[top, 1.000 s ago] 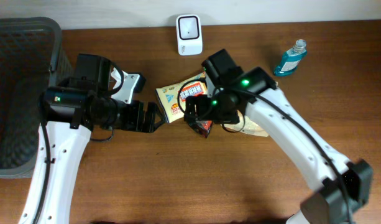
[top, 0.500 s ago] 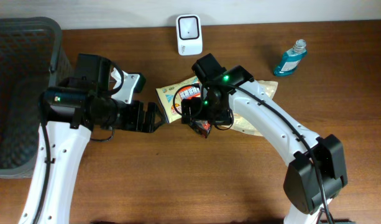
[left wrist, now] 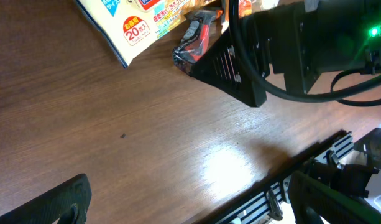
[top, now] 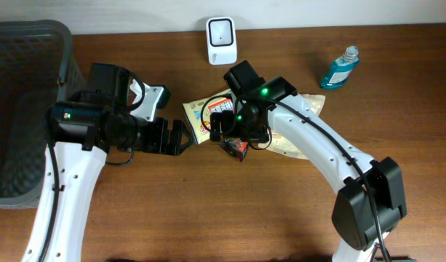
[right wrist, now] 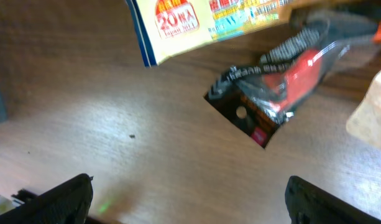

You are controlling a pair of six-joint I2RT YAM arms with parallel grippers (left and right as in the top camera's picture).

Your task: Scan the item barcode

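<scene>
Left arm comes in from 7 o'clock, forearm bent level over the table (top: 208,211); left gripper (top: 182,138) points to 3 o'clock, fingers spread wide, only bare wood between them, nothing held. Right arm reaches up from 5 o'clock and folds back over the middle; right gripper (right wrist: 190,202) hangs above the table, fingers (right wrist: 66,196) at full spread, nothing gripped.

Packet (top: 238,148) lies flat on the wood just off centre toward 4 o'clock, right beside the right gripper and apart from both pairs of fingers; in the right wrist view the packet (right wrist: 283,84) is glossy black film with a red panel and a white-striped edge, crinkled; we can't read its print or find a barcode.

Touching it at 10 o'clock is a white-and-yellow bag (top: 203,115) with a blue edge; we read "20" in a red circle (right wrist: 178,15); the rest is too small.

White scanner (top: 221,40) stands at 12 o'clock, blue bottle (top: 340,68) at 2 o'clock, dark basket (top: 26,109) at 9 o'clock.
</scene>
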